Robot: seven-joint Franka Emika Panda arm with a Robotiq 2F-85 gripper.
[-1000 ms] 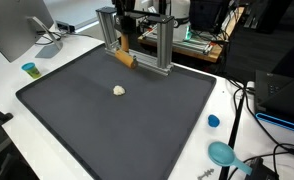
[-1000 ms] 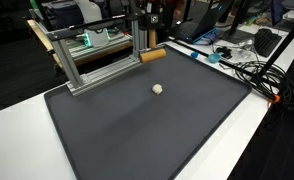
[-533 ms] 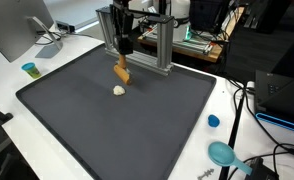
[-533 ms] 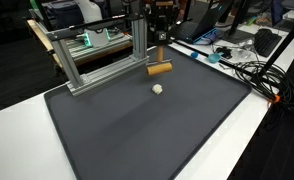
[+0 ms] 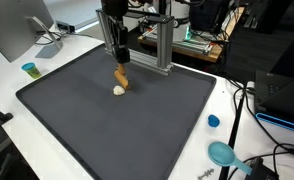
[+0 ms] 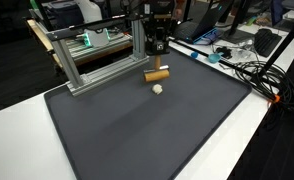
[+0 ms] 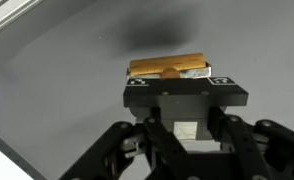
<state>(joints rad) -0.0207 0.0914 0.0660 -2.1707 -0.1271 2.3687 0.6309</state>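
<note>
My gripper is shut on an orange-brown roller with a handle, which it holds just above the dark grey mat. In an exterior view the roller hangs level under the gripper. A small cream-white lump lies on the mat right next to the roller, and it also shows in an exterior view. In the wrist view the roller sits crosswise beyond the fingertips, with the mat below. The white lump is hidden there.
A metal frame stands at the mat's back edge. A teal cup, a blue cap and a teal dish sit on the white table. Cables and a monitor stand lie beside the mat.
The gripper has come down from the frame towards the mat with the roller, nearer the white lump. The lump has not moved.
</note>
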